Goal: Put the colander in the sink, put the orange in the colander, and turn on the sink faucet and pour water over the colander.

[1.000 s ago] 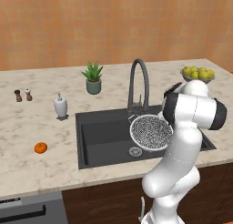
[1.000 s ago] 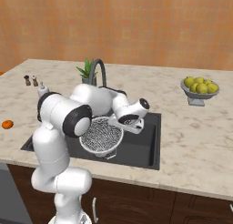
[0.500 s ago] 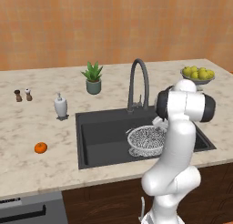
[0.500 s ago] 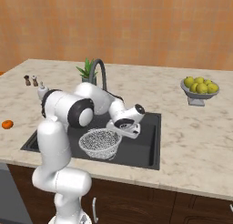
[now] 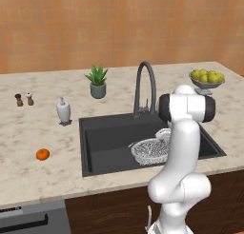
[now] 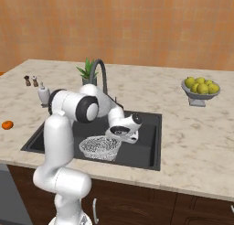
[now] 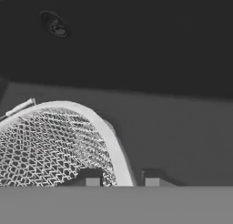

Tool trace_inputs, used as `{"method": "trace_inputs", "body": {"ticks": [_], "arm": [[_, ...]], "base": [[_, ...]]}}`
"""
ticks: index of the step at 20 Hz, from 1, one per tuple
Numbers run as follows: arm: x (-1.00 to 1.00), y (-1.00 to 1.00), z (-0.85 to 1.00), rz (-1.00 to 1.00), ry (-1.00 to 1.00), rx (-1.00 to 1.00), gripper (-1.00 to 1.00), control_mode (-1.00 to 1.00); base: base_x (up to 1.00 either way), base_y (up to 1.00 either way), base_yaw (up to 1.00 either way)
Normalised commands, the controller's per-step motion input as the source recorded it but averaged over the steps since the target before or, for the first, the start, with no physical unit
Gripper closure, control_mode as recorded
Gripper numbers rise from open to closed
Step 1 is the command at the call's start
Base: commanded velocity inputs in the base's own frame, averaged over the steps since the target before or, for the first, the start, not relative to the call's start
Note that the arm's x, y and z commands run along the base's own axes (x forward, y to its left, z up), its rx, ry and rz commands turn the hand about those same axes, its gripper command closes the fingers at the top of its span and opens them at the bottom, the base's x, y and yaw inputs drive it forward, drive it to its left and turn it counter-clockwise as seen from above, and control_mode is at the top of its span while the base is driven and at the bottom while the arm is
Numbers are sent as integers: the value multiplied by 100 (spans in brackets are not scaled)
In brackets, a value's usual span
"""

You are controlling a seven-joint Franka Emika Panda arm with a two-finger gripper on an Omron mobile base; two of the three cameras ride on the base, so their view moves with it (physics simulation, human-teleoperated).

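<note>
The colander [image 5: 148,151], a round speckled mesh bowl, sits low inside the dark sink [image 5: 107,133], toward its front right. My gripper [image 7: 123,181] is shut on the colander's [image 7: 50,145] white rim, with one fingertip inside the mesh and one outside. From the right base view, the hand reaches down into the sink [image 6: 147,148] just right of the colander [image 6: 99,147]. The orange [image 5: 43,154] lies on the counter left of the sink, far from the gripper. The dark gooseneck faucet [image 5: 145,85] stands behind the basin. The round drain [image 7: 54,23] shows beyond the colander.
A grey bowl of yellow-green fruit [image 5: 207,78] stands on the counter at the back right. A potted plant [image 5: 97,81], a soap dispenser [image 5: 63,110] and two small shakers [image 5: 24,99] stand behind and left of the sink.
The arm has lowered the colander from above the sink's rim down into the basin, levelling it out. The orange has not moved.
</note>
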Motion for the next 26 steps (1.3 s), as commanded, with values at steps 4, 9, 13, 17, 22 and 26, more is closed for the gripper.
{"method": "trace_inputs", "body": {"ticks": [4,9,13,17,22,26], "arm": [[70,-2,0,7,-11,1,100,-100],[22,0,-38,0,-5,0,100,-100],[-2,5,-45,0,0,-4,100,-100],[-20,29,-8,0,0,-5,-100,-100],[-47,22,13,0,15,0,-100,-100],[-50,-1,31,1,25,0,-100,-100]], "base": [[0,0,0],[0,0,0],[0,0,0],[0,0,0],[0,0,0],[0,0,0]]}}
